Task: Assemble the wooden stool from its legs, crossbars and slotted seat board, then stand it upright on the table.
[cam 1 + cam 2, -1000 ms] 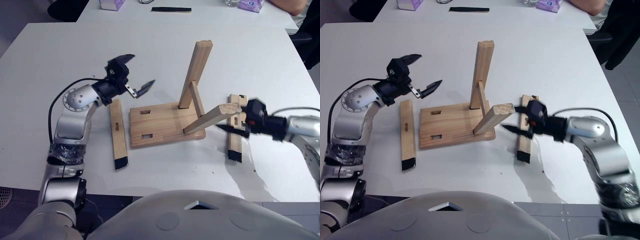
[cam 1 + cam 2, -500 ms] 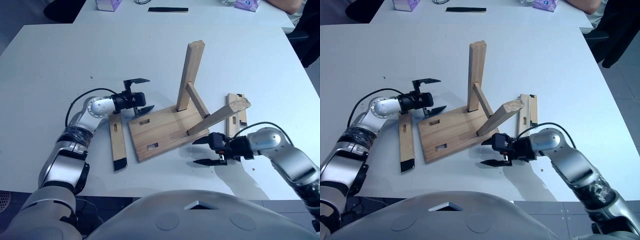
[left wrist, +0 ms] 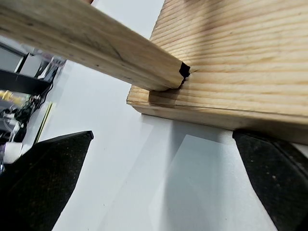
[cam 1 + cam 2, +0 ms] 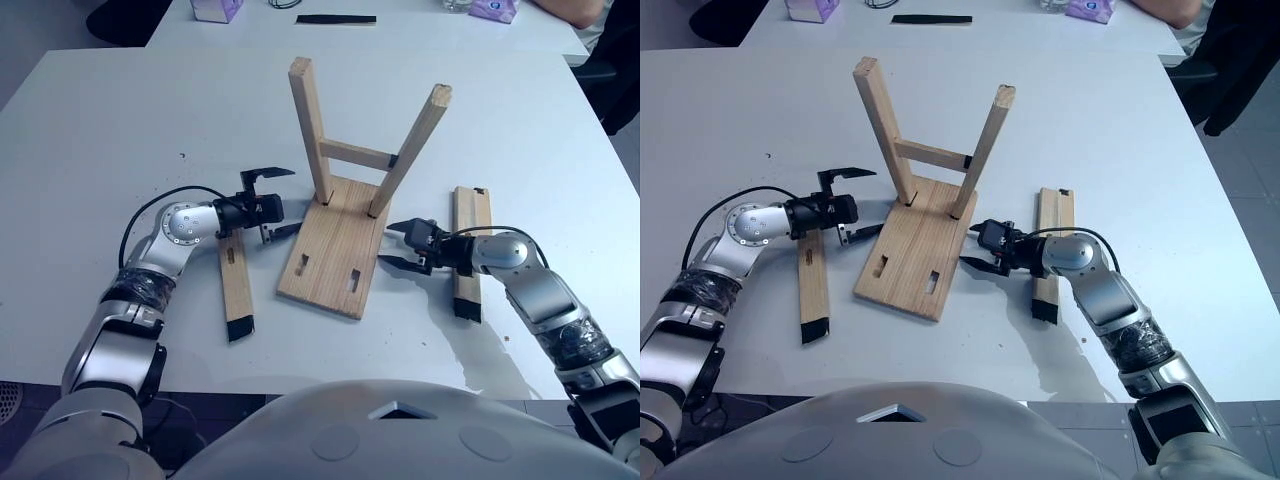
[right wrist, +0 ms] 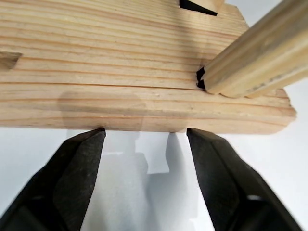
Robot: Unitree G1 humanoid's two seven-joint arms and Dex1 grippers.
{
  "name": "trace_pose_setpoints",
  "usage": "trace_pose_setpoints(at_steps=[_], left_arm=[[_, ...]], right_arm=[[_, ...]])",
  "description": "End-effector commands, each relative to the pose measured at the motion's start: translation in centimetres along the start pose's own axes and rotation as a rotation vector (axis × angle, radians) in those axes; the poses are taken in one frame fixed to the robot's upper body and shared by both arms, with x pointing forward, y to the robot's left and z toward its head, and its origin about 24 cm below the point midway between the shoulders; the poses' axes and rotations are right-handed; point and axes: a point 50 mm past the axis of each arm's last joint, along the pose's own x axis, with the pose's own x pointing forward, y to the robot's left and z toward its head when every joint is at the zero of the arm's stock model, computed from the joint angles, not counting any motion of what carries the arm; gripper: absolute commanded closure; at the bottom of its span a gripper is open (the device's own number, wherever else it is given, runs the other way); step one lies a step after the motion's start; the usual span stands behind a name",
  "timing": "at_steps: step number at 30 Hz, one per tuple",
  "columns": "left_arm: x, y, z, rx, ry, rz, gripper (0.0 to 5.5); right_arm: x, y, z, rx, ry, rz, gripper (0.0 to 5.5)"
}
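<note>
Seat board [image 4: 330, 255] lies lengthwise toward the robot between two spread claws: left claw [image 4: 281, 201] just beside it, right claw [image 4: 391, 244] nosing its edge.

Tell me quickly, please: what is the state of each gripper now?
Left gripper: open, holding nothing, beside the seat board.
Right gripper: open, holding nothing, at the other side of that board.
</note>
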Motion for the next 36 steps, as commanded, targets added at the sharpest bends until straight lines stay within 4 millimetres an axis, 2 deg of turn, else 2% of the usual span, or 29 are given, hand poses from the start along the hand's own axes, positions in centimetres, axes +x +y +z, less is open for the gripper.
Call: trace_pose_setpoints(at_steps=[1, 6, 10, 13, 18, 21, 25, 28, 32, 34, 36], left_arm=[[0.7, -2.2, 1.4, -0.083, -0.036, 0.009, 0.1], [0.2, -2.1, 1.7, -0.132, 0.013, 0.086, 0.1], [-0.2, -0.5, 1.3, -0.142, 0.06, 0.172, 0.1], [-1.0, 0.2, 1.5, -0.155, 0.062, 0.211, 0.1], [-2.7, -1.0, 2.5, -0.213, 0.054, 0.244, 0.1], [-2.9, -2.0, 3.0, -0.255, 0.055, 0.243, 0.1], [-4.2, -3.2, 2.4, -0.283, 0.115, 0.258, 0.1], [-5.9, -2.4, 1.9, -0.277, 0.145, 0.357, 0.1], [-6.9, -0.9, 2.6, -0.268, 0.095, 0.486, 0.1], [-6.8, -1.9, 2.5, -0.267, 0.11, 0.46, 0.1], [-6.5, -3.8, 2.2, -0.267, 0.134, 0.393, 0.1]], right_arm=[[0.5, -1.1, 0.8, -0.019, -0.026, -0.068, 2.37], [-0.2, -1.2, 1.7, -0.021, -0.066, -0.089, 2.37], [-0.9, -0.5, 2.6, -0.021, -0.103, -0.068, 2.37], [-2.6, -0.4, 3.5, -0.014, -0.127, -0.093, 2.37], [-4.8, -1.8, 4.1, -0.034, -0.115, -0.209, 2.37], [-6.2, -2.3, 3.3, -0.011, -0.062, -0.294, 2.37], [-9.2, -0.9, 2.6, 0.08, -0.004, -0.338, 2.37], [-11.1, -0.5, 2.2, 0.224, 0.011, -0.505, 2.37], [-11.4, 0.2, 0.5, 0.476, 0.015, -0.821, 2.37], [-11.3, 1.0, -0.6, 0.55, 0.057, -0.913, 2.37], [-10.9, 1.9, -1.4, 0.618, 0.075, -0.931, 2.37]])
